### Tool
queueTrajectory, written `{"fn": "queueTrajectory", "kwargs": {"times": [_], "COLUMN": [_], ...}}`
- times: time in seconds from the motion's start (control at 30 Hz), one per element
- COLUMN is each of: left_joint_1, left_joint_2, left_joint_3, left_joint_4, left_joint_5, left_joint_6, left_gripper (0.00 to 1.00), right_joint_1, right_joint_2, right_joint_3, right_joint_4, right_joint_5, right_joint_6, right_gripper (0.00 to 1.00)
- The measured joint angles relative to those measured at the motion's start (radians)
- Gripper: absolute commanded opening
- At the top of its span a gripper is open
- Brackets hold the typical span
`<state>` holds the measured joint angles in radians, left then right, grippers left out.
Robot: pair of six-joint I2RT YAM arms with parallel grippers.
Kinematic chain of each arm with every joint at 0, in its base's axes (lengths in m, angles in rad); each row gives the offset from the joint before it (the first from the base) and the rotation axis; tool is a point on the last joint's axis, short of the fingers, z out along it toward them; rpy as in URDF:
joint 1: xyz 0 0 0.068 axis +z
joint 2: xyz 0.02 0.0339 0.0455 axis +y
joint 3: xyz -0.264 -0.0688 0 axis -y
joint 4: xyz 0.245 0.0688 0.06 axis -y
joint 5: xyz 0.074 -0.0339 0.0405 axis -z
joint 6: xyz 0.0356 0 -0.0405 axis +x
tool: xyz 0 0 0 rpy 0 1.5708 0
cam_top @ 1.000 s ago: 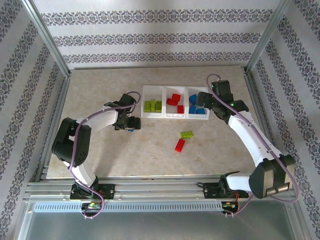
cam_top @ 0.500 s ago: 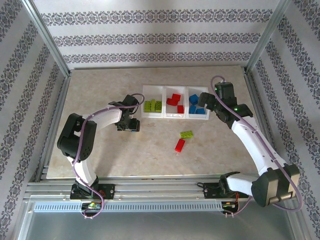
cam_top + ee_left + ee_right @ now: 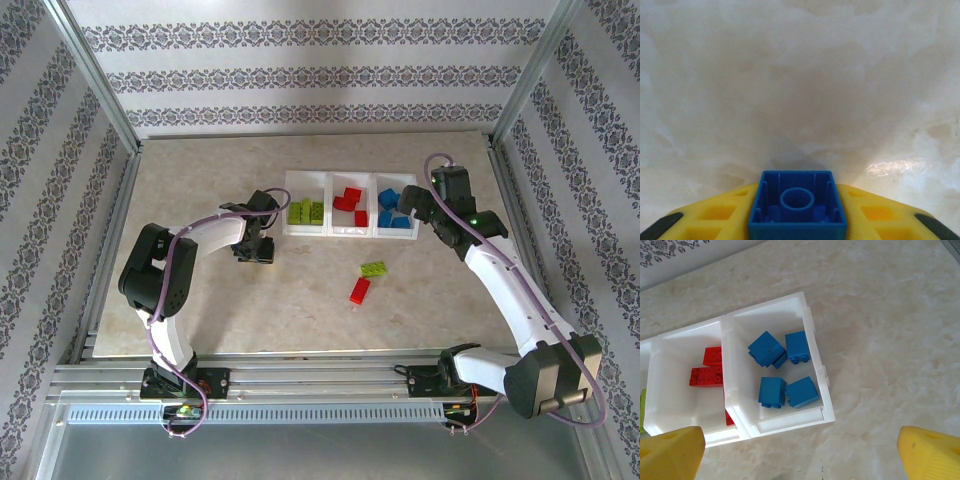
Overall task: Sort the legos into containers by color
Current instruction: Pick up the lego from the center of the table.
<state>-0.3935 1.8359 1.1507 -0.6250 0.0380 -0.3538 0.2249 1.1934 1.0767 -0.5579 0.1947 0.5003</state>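
My left gripper (image 3: 256, 250) is low over the table, left of the white three-compartment tray (image 3: 330, 233). In the left wrist view its yellow fingers (image 3: 715, 215) are shut on a blue lego (image 3: 797, 205), hollow underside toward the camera. My right gripper (image 3: 411, 201) hangs open by the tray's right end; its fingertips (image 3: 670, 452) stand wide apart. Green legos (image 3: 305, 211) fill the left compartment, red legos (image 3: 350, 203) the middle, and blue legos (image 3: 782, 370) the right. A green lego (image 3: 374, 268) and a red lego (image 3: 359, 291) lie loose in front of the tray.
Metal frame posts and patterned walls ring the marble-look table (image 3: 200, 180). The tray's right wall (image 3: 817, 360) stands well below my right gripper. Open surface lies to the left, behind the tray and along the near edge.
The right gripper has drawn back slightly to the right, still by the blue compartment. The left arm's elbow has swung right, with its gripper nearly in place and still on the blue lego.
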Motion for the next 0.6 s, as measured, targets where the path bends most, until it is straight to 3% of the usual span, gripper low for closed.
{"fn": "queueTrajectory", "kwargs": {"times": [0.33, 0.6], "left_joint_1": [-0.011, -0.142], "left_joint_2": [-0.012, -0.016], "left_joint_3": [0.018, 0.224], "left_joint_4": [-0.021, -0.064], "left_joint_5": [-0.005, -0.020], "left_joint_6": [0.003, 0.002], "left_gripper": [0.34, 0.34], "right_joint_1": [0.000, 0.000], "right_joint_2": [-0.047, -0.105], "right_joint_3": [-0.023, -0.074], "right_joint_4": [-0.007, -0.018], "right_joint_5": [0.003, 0.011], "right_joint_6": [0.027, 0.051], "right_gripper": [0.98, 0.98]}}
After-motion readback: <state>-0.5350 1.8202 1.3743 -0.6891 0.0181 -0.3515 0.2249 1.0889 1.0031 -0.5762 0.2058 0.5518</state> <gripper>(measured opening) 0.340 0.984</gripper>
